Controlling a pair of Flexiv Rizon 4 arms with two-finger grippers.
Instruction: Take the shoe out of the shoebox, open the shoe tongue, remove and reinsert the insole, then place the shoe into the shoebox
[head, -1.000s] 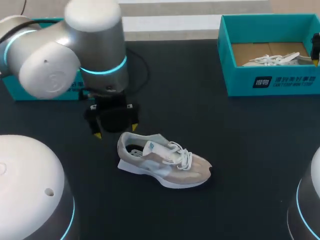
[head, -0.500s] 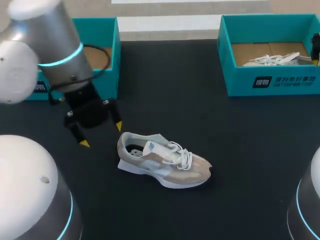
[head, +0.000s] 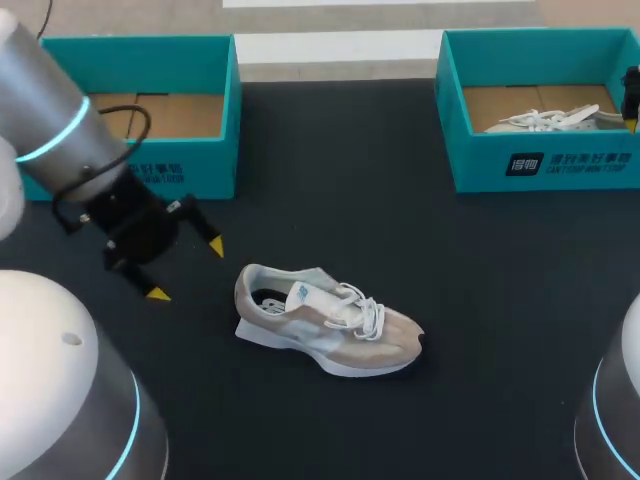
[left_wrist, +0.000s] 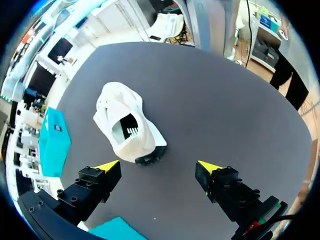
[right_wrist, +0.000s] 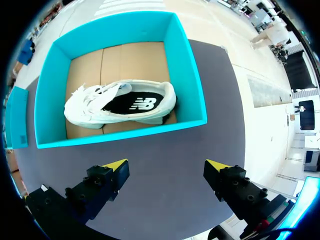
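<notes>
A beige and white sneaker stands on its sole mid-table, heel toward my left arm, laces tied. My left gripper hovers open to the left of the heel, apart from it. In the left wrist view the sneaker lies just ahead of the open left gripper, heel opening facing it. My right gripper is open above the near side of the right teal shoebox, which holds a second white shoe. The same shoebox sits at the back right in the head view.
Another teal shoebox with a bare cardboard floor stands at the back left, just behind my left gripper. The black tabletop stretches between the sneaker and the right box.
My left arm has swung left and away from the sneaker's heel, uncovering the left shoebox. The sneaker has not moved. The right side is unchanged.
</notes>
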